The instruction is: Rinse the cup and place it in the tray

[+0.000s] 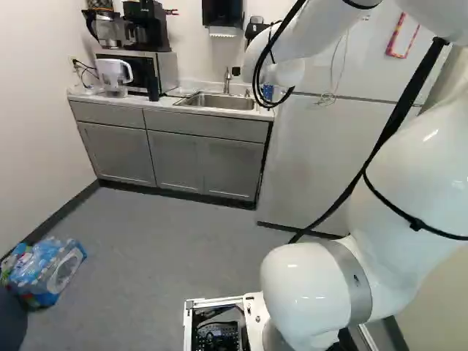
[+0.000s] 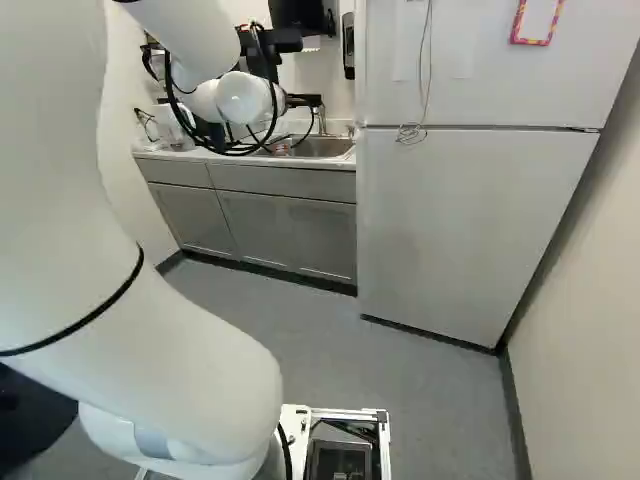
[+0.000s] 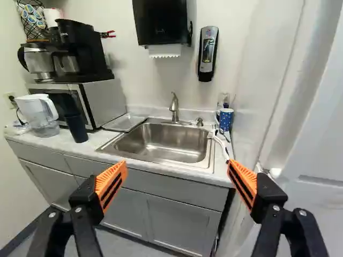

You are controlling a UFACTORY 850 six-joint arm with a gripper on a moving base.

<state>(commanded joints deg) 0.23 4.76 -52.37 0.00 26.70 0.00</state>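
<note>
From here, the blue cup (image 3: 225, 120), well ahead of the gripper (image 2: 303, 101), sits too far off for me to see inside. Some clear thing (image 3: 221, 100) behind it is too small to name. One finger hides part of the cabinets (image 3: 171, 214); high ahead, the towel dispenser's (image 3: 162, 21) top is cut off.

Blue cup with pale dots (image 3: 226, 120) and flat, silvery-grey, rectangular tray (image 3: 124, 122), set on opposite sides of the sink (image 3: 161, 143).
Upright on the pale table (image 3: 95, 140), just beside the sink on the refrigerator (image 2: 470, 220) side: the cup, with a whitish rim and a handle turned towards the basin, its inside too small to make out. Lying flat on the same table, between the sink and the microwave (image 3: 106, 101): the tray, shallow and low-edged, apparently metal, with a dull sheen and one end close to the back wall.
</note>
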